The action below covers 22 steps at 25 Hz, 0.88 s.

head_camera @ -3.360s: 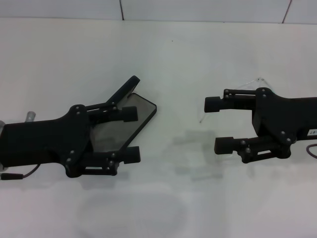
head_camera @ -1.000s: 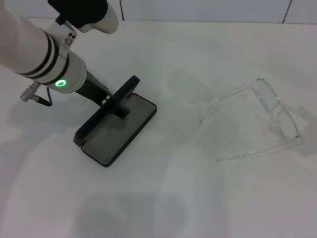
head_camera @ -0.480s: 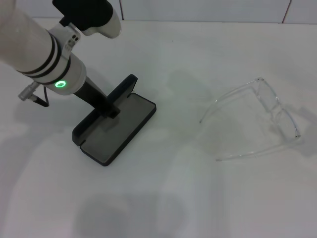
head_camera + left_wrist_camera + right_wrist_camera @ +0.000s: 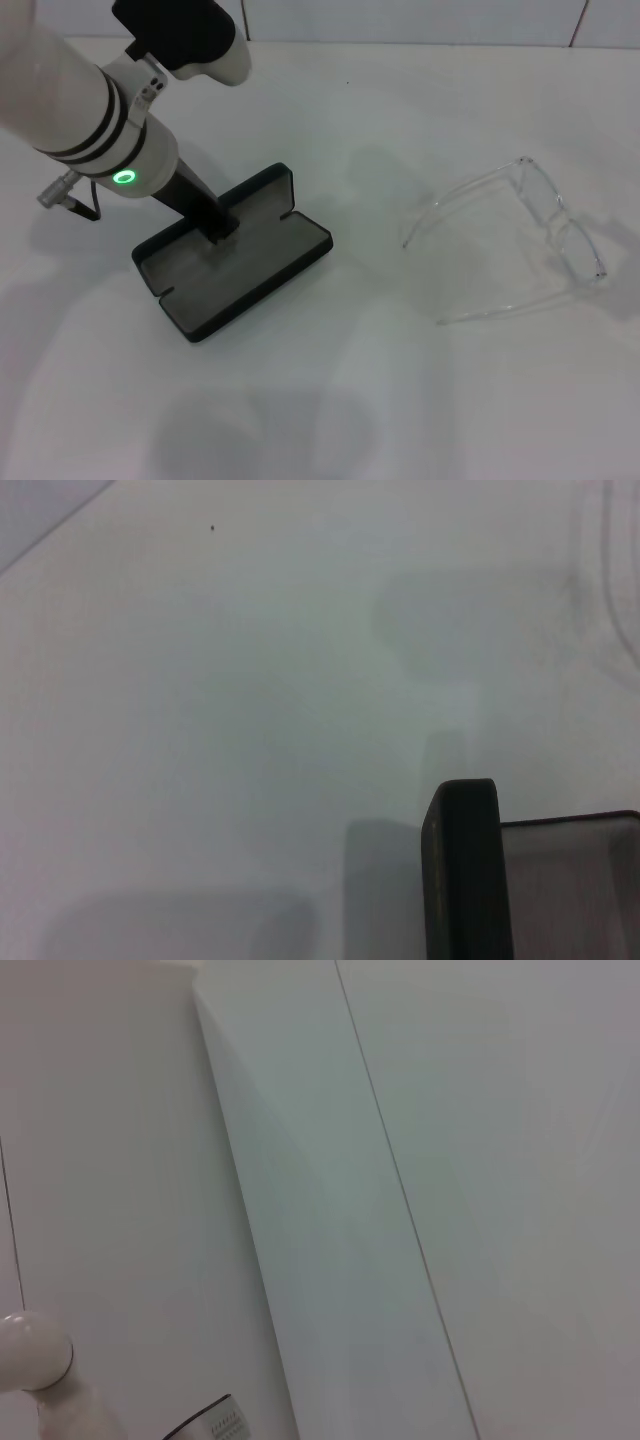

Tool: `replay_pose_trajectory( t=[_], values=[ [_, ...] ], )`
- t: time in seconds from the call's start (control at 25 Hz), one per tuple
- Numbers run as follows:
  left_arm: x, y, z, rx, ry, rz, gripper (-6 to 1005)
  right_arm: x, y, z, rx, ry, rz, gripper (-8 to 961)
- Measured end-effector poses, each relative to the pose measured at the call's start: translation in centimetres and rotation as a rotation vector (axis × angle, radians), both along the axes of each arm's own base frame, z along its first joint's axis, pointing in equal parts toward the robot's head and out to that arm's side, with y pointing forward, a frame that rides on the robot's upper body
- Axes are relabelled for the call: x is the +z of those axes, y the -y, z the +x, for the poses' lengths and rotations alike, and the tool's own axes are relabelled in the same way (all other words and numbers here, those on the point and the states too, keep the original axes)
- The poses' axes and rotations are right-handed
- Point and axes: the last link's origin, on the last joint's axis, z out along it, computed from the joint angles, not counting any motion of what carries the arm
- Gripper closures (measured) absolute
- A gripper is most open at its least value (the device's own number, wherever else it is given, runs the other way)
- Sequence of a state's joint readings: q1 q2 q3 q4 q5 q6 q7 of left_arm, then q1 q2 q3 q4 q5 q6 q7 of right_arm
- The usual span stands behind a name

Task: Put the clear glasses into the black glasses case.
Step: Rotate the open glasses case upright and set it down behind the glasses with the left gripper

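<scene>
Left pincer point(image 4: 222, 228) reaches into the open black glasses case point(image 4: 232, 262) on the white tabletop point(image 4: 330, 400); it is nearly closed and still closing. Well apart, the clear glasses point(image 4: 520, 245) lie unfolded: light, slippery, fragile, I judge, best pinched at the bridge.

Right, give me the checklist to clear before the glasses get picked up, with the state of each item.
1. Black glasses case open, grey lining facing up: ok.
2. Inside of the case free of objects: not ok, the left gripper reaches down into it near the hinge.
3. Clear glasses lying on the white table, apart from the case: ok.
4. Temple arms unfolded, pointing toward the case: ok for a grasp, not ok for fitting inside yet.
5. Left jaws' state: nearly closed and still closing.
6. Right gripper ready near the glasses: not ok, it is absent from the head view.
</scene>
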<state>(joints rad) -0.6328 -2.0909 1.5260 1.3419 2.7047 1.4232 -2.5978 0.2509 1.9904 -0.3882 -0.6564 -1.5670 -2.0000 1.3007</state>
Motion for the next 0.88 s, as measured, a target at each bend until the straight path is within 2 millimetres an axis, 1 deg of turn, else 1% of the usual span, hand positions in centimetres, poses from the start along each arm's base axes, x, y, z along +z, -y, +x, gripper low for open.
replay_pose_trajectory(
  t=[0.16, 0.24, 0.36, 0.48, 0.52, 0.56, 0.6, 0.76, 0.88],
  values=[
    [0.3, 0.4, 0.7, -0.039, 0.011, 0.012, 810, -0.1, 0.1, 0.1, -0.001, -0.005, 0.011, 185],
    [0.3, 1.3, 1.5, -0.113, 0.003, 0.003, 809, 0.0, 0.3, 0.3, -0.011, -0.025, 0.028, 186],
    [-0.1, 2.9, 3.0, -0.27, -0.008, -0.015, 809, 0.3, 0.7, 0.5, -0.008, -0.05, 0.059, 187],
    [-1.3, 5.0, 4.3, -0.458, -0.029, -0.039, 808, 0.8, 2.1, 0.6, 0.029, -0.097, 0.143, 189],
    [-1.5, 5.3, 4.5, -0.48, -0.034, -0.041, 807, 1.0, 2.6, 0.7, 0.038, -0.111, 0.176, 189],
    [-2.5, 5.9, 4.8, -0.547, -0.071, -0.056, 807, 1.5, 3.3, 1.1, 0.028, -0.136, 0.235, 190],
    [-2.5, 5.9, 4.8, -0.547, -0.071, -0.056, 807, 1.5, 3.3, 1.1, 0.028, -0.136, 0.235, 191],
    [-4.6, 6.8, 5.7, -0.653, -0.093, -0.098, 806, 1.7, 4.0, 1.6, 0.004, -0.164, 0.279, 193],
    [-6.0, 7.0, 6.3, -0.72, -0.09, -0.119, 805, 1.6, 4.3, 1.8, -0.005, -0.167, 0.284, 194]
  ],
)
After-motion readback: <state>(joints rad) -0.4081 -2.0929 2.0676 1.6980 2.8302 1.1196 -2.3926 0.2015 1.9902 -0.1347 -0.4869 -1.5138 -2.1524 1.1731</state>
